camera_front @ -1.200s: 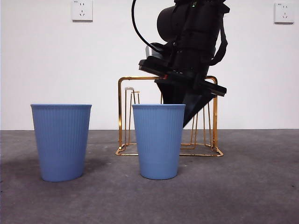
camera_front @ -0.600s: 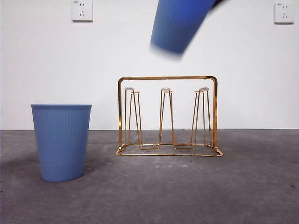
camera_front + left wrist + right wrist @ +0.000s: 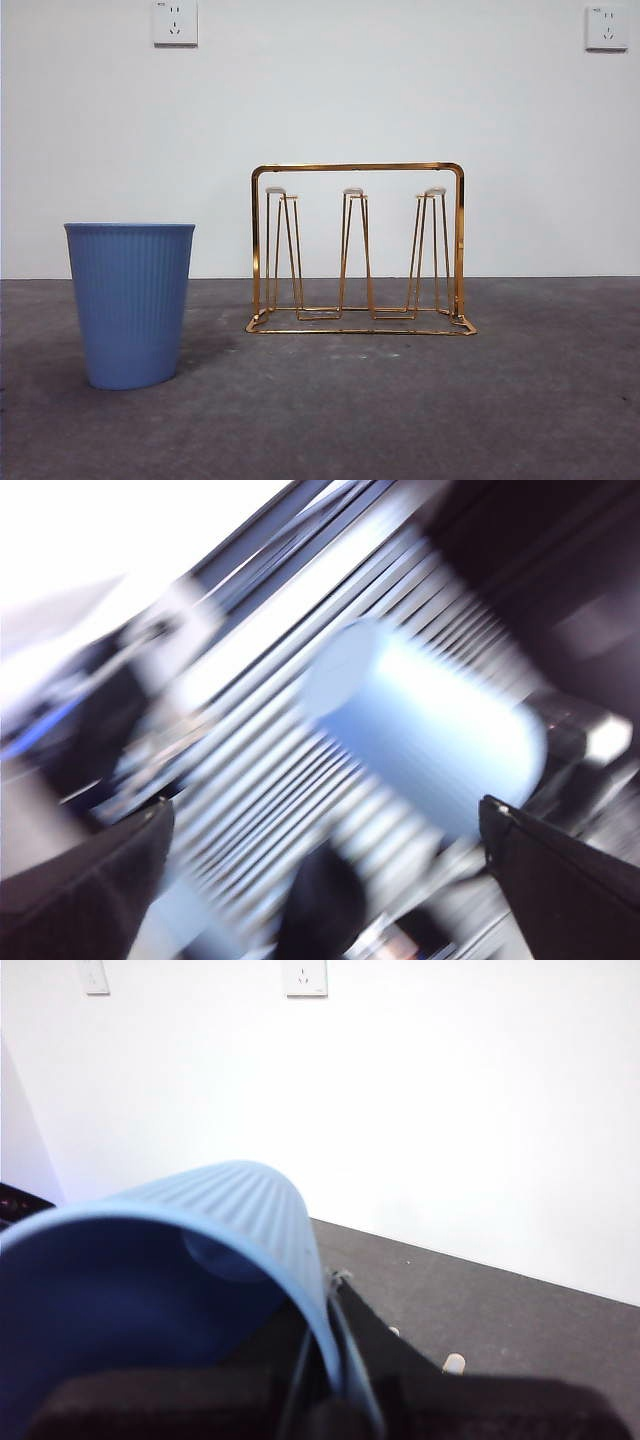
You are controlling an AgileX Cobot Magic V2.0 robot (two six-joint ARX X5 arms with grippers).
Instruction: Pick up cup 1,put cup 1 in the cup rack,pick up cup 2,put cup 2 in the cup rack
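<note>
Front view: one cup (image 3: 130, 303) | one cup rack (image 3: 358, 250) | Right wrist view: second cup (image 3: 170, 1290) in right end effector (image 3: 325, 1380), seemingly gripped

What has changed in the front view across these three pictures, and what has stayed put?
The middle blue cup, clamped at its rim by the right gripper, was lifted from in front of the cup rack and has left the front view upward. The other blue cup and the rack have not moved.

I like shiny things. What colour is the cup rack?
Shiny gold cup rack, clearest in the front view.
</note>
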